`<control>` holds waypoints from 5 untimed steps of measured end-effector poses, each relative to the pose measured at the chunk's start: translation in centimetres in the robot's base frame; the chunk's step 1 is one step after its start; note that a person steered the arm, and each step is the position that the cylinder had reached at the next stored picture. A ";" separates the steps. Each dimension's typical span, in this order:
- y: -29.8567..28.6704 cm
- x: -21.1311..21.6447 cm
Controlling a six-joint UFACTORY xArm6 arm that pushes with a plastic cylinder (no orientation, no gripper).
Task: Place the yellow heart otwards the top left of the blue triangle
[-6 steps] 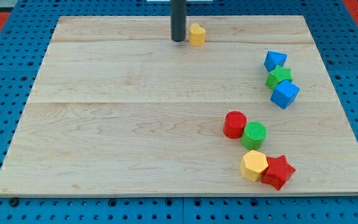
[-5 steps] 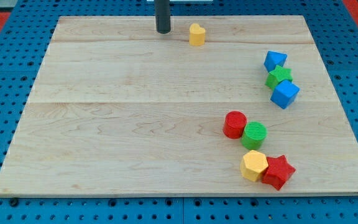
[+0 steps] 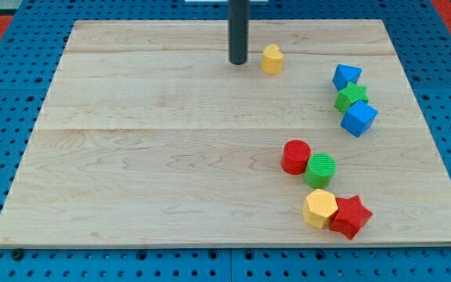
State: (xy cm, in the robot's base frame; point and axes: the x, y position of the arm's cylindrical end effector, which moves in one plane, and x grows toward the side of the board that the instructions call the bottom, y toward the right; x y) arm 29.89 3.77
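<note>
The yellow heart (image 3: 272, 59) lies near the view's top, right of centre on the wooden board (image 3: 171, 157). The blue triangle (image 3: 346, 76) sits to its right and a little lower, at the top of a short row with a green star (image 3: 351, 96) and a blue cube (image 3: 358, 118). My tip (image 3: 238, 62) stands just left of the yellow heart, with a small gap between them.
A red cylinder (image 3: 295, 157) and a green cylinder (image 3: 320, 170) touch at the lower right. Below them a yellow hexagon (image 3: 319, 208) and a red star (image 3: 351, 215) sit side by side. Blue pegboard surrounds the board.
The yellow heart has shifted right and slightly down, closer to the blue triangle. My tip swung left, then came back right and lower, ending beside the heart.
</note>
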 end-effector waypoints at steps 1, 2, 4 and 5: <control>4.5 -0.3; 6.0 -1.6; 7.7 -1.9; 9.1 -0.9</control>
